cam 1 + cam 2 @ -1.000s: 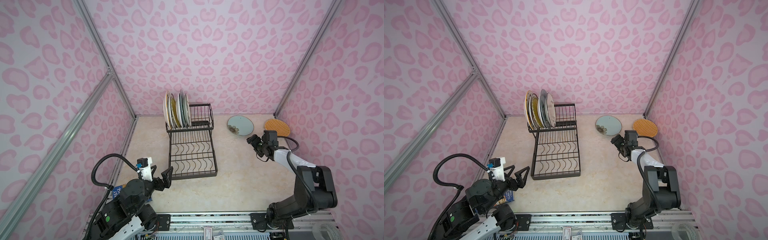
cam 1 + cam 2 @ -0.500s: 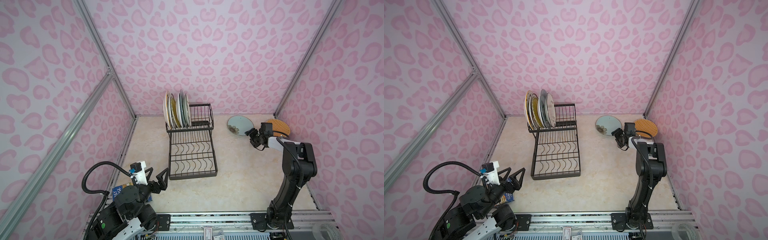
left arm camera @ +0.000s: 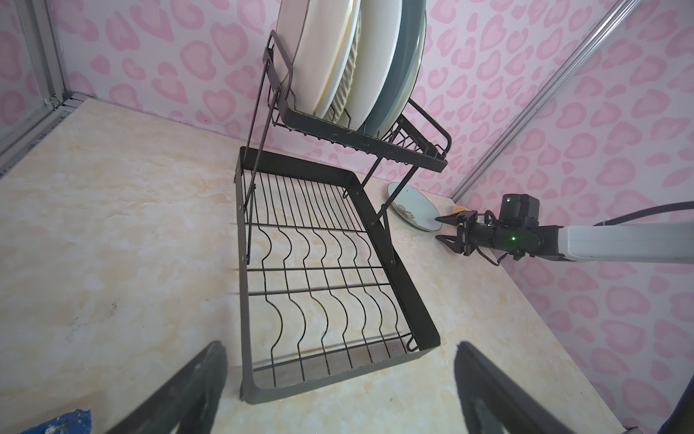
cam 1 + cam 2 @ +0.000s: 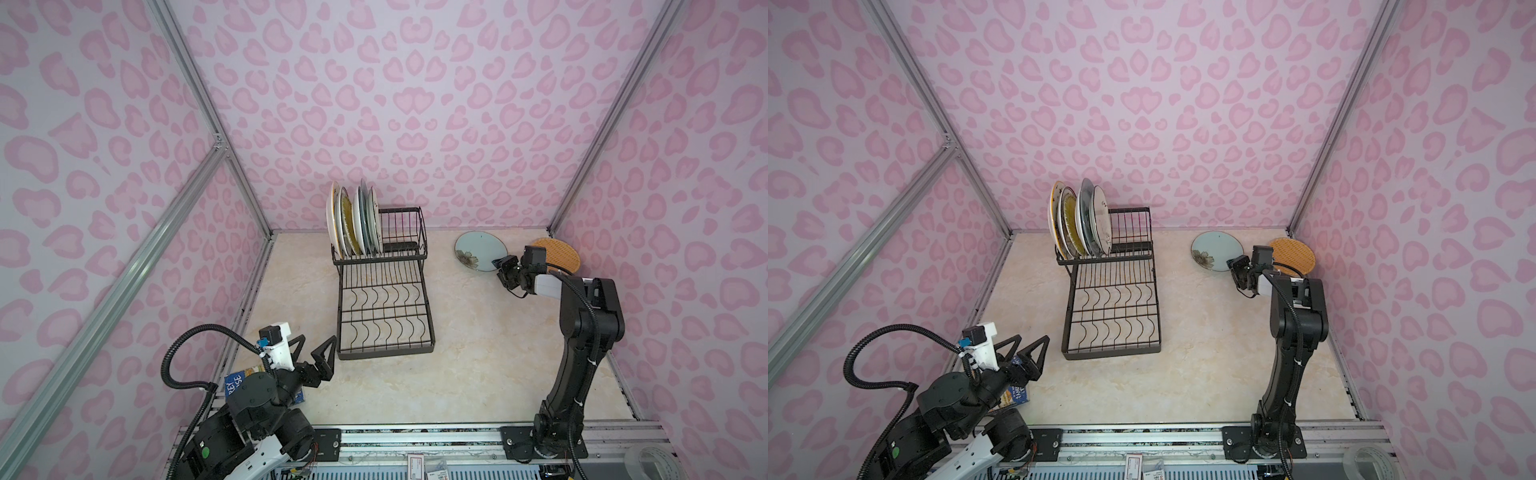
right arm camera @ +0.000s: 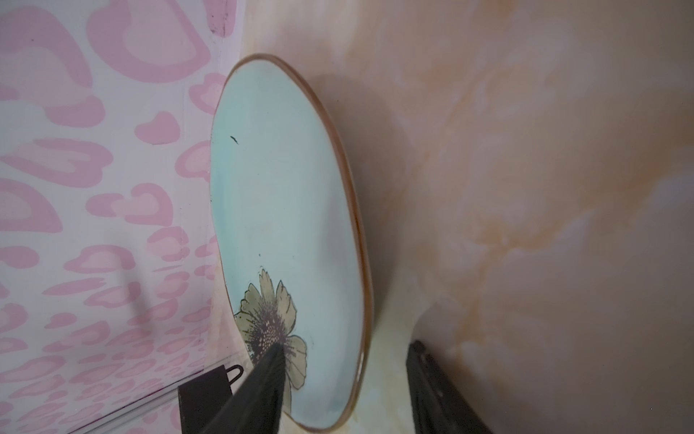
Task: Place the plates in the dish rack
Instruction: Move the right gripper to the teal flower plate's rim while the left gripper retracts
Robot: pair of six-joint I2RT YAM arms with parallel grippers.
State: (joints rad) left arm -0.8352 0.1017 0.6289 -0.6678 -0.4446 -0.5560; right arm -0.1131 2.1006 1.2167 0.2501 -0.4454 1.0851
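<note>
Clock: twelve at the back wall [image 4: 415, 104], read over the table [image 4: 478, 374] in both top views.
Dish rack [image 4: 386, 353]: centre of the table, its long side running toward 12, raised tier at the far end.
Plates in rack [image 4: 355, 220]: several on edge in the raised tier, packed toward its 9 o'clock side. The top views show them from above, the left wrist view from low down.
Pale blue flowered plate [image 4: 480, 249]: flat on the table at 1 o'clock, apart from the rack.
Orange woven plate [image 4: 559, 253]: at 2 o'clock, just beside the blue one. It is nearly whole in both top views and a mere sliver in the left wrist view.
Right gripper [image 4: 500, 270]: at the blue plate's 4 o'clock rim. The top views show little of its jaws. The right wrist view shows them parted astride the rim, one finger [image 5: 263, 390] over the printed flower [image 5: 270, 319], the other clear of the rim, so nothing is clamped.
Left gripper [image 4: 318, 345]: at 7 o'clock, spread wide and empty, facing the rack's near end.
Blue box [image 4: 237, 380]: under the left arm at 7 o'clock.
</note>
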